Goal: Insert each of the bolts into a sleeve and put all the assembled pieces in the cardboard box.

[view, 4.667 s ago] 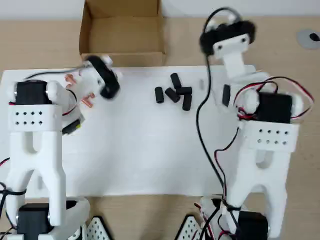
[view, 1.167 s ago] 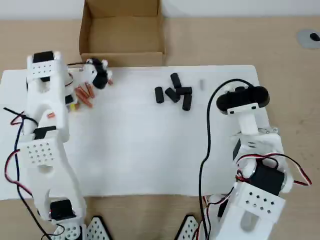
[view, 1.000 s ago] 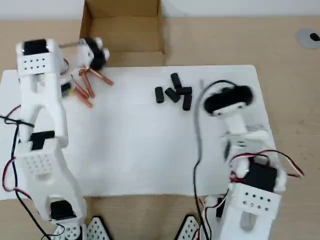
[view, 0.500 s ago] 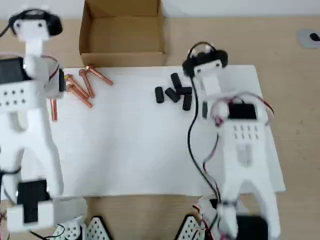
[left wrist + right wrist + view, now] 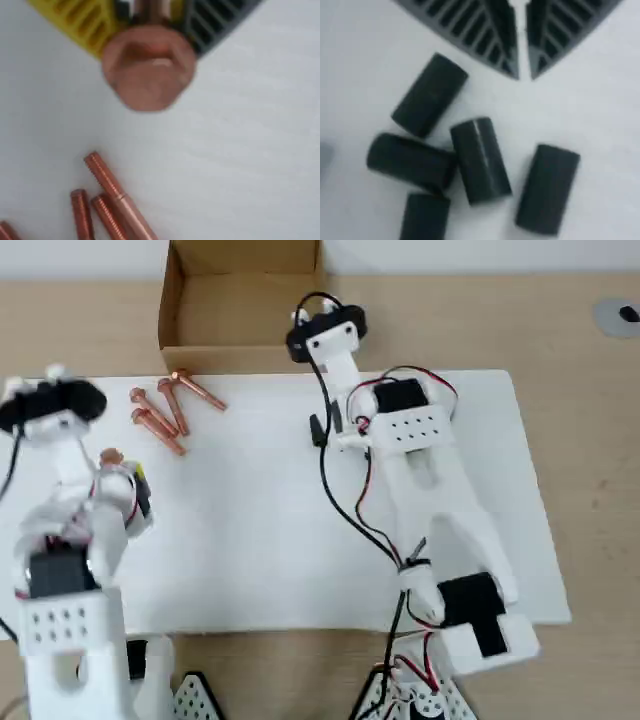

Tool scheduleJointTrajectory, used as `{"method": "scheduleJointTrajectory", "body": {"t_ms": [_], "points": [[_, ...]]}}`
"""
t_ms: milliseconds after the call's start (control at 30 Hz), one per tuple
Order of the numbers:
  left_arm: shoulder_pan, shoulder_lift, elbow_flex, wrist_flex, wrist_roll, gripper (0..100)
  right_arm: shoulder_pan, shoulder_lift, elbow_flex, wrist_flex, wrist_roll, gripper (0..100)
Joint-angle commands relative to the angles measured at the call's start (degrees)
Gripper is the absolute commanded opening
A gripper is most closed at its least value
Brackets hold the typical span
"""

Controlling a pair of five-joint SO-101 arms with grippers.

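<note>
My left gripper point(image 5: 150, 20) is shut on a copper bolt point(image 5: 149, 67), whose head points at the camera between the yellow and the black finger. In the high view that bolt point(image 5: 110, 457) hangs over the left part of the white mat. Several loose bolts point(image 5: 165, 410) lie a little farther back; some point(image 5: 110, 200) lie below the held one. My right gripper point(image 5: 522, 45) hovers shut and empty just over a cluster of black sleeves point(image 5: 480, 160). In the high view the right arm point(image 5: 345, 390) covers most of them. The cardboard box point(image 5: 245, 300) stands open behind the mat.
The white mat point(image 5: 260, 540) has free room across its middle and front. The arms' bases stand at the near edge. A small grey disc point(image 5: 618, 315) lies on the wooden table at the far right.
The left arm has drawn back toward the near edge, bolt in its gripper. The right arm has swung left and now sits over the sleeves.
</note>
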Motion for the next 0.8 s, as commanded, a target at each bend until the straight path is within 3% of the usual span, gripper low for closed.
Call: {"method": "scheduleJointTrajectory", "body": {"t_ms": [0, 167, 233, 500, 767], "points": [[-0.44, -9.10, 6.24, -5.19, 0.26, 1, -0.75, 2.42, -6.37, -0.44, -1.41, 0.9], [-0.44, -14.90, 11.87, -9.41, 0.09, 1, 3.30, 8.13, -9.54, -0.09, -18.11, 0.9], [-0.44, -15.60, 13.10, -9.41, 0.09, 1, 4.44, 9.89, -10.24, -0.09, -21.63, 0.9], [-0.44, -15.69, 15.91, -9.41, 0.09, 1, 5.67, 11.56, -10.33, 1.93, -21.98, 1.1], [-0.44, -15.69, 16.18, -6.59, 3.43, 1, 8.75, 13.93, -10.33, 2.37, -21.63, 8.5]]}}
